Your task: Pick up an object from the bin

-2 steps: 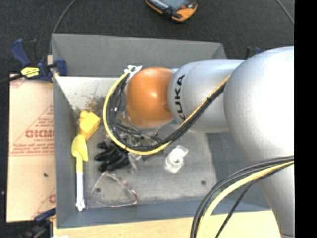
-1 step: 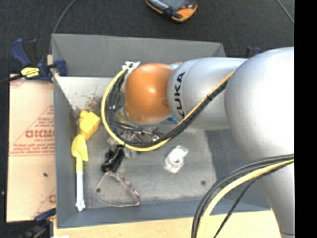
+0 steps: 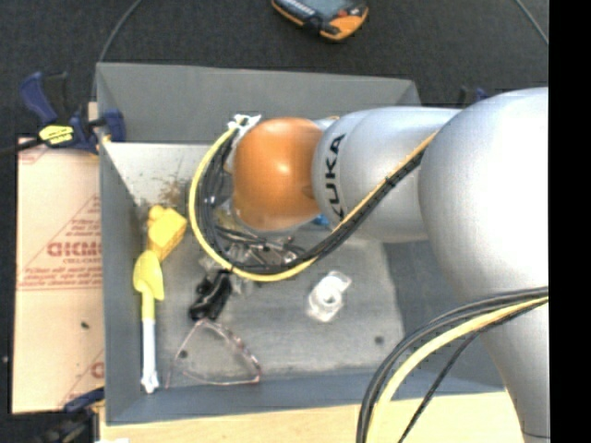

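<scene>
My gripper [image 3: 242,247] hangs low over the left-middle of the bin, mostly hidden under the arm's orange cover. Just below and left of it lies a small black thing [image 3: 211,295]; I cannot tell whether the two touch. A yellow block [image 3: 166,227] sits to the gripper's left, near the bin's left wall. Under that block a yellow-headed tool with a white handle [image 3: 148,314] runs down along the left wall. Clear safety glasses [image 3: 218,358] lie near the front, below the black thing.
A small clear-and-white plastic piece [image 3: 328,296] rests right of centre on the bin floor. The arm and its looping cables cover the bin's back and right side. Brown crumbs speckle the sloped back-left wall.
</scene>
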Robot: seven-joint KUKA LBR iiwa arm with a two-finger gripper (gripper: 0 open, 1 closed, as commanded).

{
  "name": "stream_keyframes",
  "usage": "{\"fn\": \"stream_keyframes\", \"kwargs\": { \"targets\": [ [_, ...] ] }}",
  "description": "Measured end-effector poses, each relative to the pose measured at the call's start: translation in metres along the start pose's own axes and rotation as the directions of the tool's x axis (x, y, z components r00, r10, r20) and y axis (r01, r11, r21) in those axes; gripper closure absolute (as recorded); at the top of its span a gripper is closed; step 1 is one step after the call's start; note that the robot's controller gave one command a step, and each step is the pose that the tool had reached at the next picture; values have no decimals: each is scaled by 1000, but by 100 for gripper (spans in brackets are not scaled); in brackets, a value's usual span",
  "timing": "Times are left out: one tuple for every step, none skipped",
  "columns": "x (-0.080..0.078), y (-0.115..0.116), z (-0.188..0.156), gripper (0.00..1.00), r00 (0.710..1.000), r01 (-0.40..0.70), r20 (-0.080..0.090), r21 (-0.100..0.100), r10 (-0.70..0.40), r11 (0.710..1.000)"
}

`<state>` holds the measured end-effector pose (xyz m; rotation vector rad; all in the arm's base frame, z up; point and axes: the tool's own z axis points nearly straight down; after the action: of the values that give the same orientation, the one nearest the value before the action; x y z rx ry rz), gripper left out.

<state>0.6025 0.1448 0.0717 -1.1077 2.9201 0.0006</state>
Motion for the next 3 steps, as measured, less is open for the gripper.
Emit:
{"fn": "stream_keyframes", "kwargs": {
  "targets": [
    [2,1,-6,100,1000,0,-6,-4,0,1000],
    [2,1,-29,100,1000,-1,-9,-5,1,1000],
    [0,0,-46,100,1000,-1,-2,-1,1,1000]
  ]
}}
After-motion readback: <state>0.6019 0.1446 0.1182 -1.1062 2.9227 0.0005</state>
